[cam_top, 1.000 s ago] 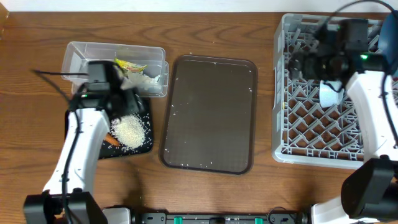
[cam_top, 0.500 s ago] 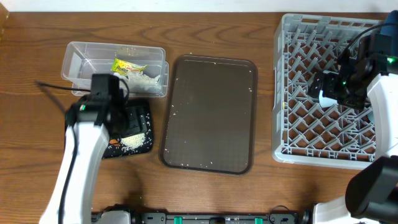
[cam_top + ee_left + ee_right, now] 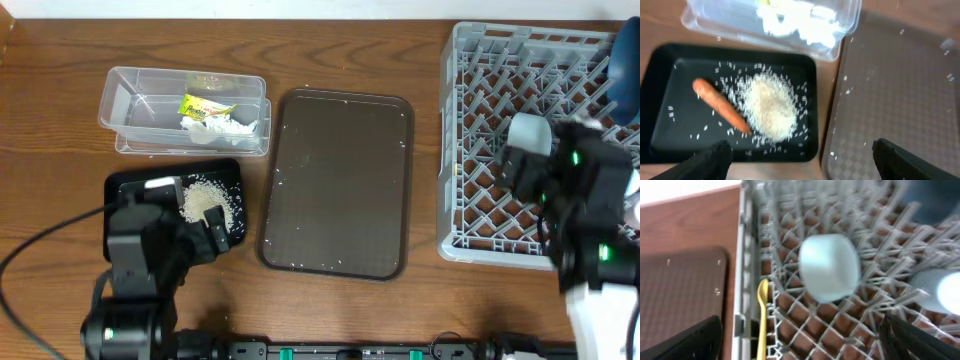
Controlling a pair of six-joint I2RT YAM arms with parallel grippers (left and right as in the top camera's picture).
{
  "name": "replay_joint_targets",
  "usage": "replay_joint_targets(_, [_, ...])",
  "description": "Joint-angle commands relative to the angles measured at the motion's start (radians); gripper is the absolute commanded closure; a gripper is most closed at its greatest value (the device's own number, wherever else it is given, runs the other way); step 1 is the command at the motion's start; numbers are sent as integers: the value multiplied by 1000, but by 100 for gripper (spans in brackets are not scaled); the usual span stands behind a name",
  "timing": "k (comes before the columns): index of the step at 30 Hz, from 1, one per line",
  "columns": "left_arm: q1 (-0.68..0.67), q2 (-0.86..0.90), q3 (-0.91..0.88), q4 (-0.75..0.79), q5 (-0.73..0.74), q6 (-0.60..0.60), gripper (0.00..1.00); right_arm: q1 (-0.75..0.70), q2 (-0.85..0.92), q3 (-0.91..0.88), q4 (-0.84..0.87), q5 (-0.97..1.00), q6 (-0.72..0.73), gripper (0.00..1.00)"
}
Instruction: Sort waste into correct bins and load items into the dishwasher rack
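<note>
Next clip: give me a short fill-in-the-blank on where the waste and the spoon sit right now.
1. Beside the white rice grains in the shallow black rectangular tray lies a short ____ carrot piece.
2. The small yellow wrapper and crumpled white tissue lie in the ____ plastic rectangular tub.
3. The large grey plastic dishwasher rack holds a pale ____ spoon.
Missing words: orange; clear; yellow.
</note>
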Motion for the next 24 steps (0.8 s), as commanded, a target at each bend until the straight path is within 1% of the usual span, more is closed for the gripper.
replay_joint_targets(1, [3,-32,-5,11,-5,10,8,10,-96,-72,16,58,65,1])
replay_joint_targets(7, [3,-29,-5,-5,-5,10,8,10,-182,-87,-91,58,65,1])
replay_joint_targets(17, [3,-29,-5,-4,-5,10,7,10,-179,-87,-251,58,65,1])
replay_joint_targets(24, [3,-29,-5,-4,-5,10,7,10,-179,-87,-312,58,65,1])
